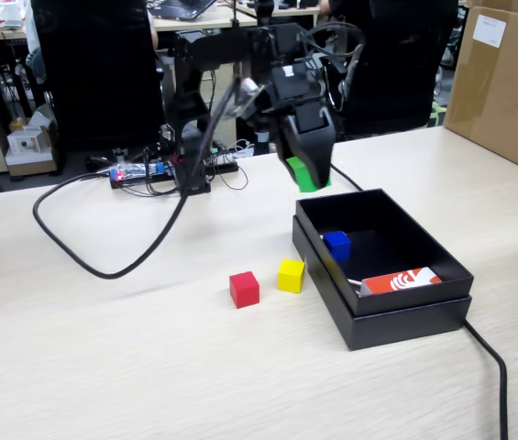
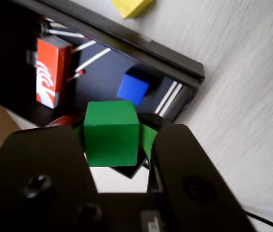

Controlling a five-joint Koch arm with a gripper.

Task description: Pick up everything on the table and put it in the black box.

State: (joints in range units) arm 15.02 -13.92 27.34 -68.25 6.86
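Note:
My gripper (image 1: pixel 310 174) (image 2: pixel 112 137) is shut on the green cube (image 1: pixel 304 174) (image 2: pixel 111 133) and holds it in the air over the far left corner of the black box (image 1: pixel 405 316) (image 2: pixel 141 46). The blue cube (image 1: pixel 336 244) (image 2: pixel 133 88) lies inside the box near its left wall. On the table (image 1: pixel 103 367) to the left of the box stand the yellow cube (image 1: pixel 291 275) (image 2: pixel 129 7), close to the box wall, and the red cube (image 1: pixel 244 289).
A red-and-white matchbox (image 1: pixel 401 280) (image 2: pixel 50 72) lies in the box by its near wall. A black cable (image 1: pixel 93 257) loops across the table at the left, another cable (image 1: pixel 492 357) runs past the box's right corner. A brown carton (image 1: pixel 506 82) stands at the far right.

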